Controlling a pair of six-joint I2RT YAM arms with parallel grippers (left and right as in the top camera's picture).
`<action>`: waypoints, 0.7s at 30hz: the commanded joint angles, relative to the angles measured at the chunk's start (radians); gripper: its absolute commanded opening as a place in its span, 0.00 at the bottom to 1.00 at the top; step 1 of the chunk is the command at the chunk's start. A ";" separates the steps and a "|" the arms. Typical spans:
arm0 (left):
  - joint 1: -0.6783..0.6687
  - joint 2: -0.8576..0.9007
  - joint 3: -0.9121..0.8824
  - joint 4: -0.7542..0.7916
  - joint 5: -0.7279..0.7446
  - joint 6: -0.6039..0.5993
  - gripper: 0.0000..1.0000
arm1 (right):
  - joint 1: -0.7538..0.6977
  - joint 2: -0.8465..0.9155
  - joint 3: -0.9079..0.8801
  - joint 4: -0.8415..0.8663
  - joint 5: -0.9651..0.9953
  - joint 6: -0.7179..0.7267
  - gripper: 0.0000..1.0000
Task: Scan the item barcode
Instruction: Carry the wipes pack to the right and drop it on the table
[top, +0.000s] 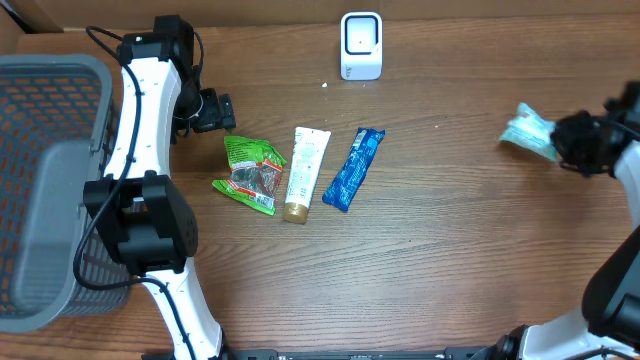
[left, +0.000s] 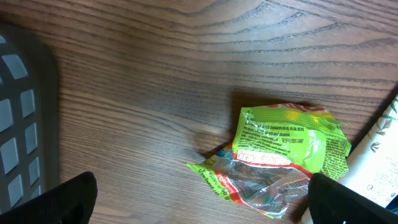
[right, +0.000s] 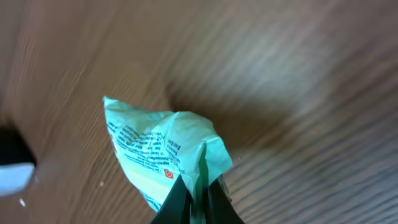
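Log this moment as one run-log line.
right claw: shut on mint packet | left claw: open, empty, by green snack packet | scanner: packet not yet presented | white tube, blue bar: untouched

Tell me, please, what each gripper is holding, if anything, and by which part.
The right gripper pinches the pale green packet by a crumpled edge; the left gripper is open and holds nothing.
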 joint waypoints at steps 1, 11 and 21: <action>-0.009 -0.024 -0.002 0.000 0.004 -0.010 1.00 | -0.053 0.034 -0.011 0.036 -0.084 0.084 0.04; -0.009 -0.024 -0.002 0.000 0.004 -0.010 1.00 | -0.065 0.040 0.005 0.075 -0.188 0.079 0.62; -0.009 -0.024 -0.002 0.000 0.004 -0.010 1.00 | 0.077 -0.057 0.058 -0.062 -0.375 -0.035 0.67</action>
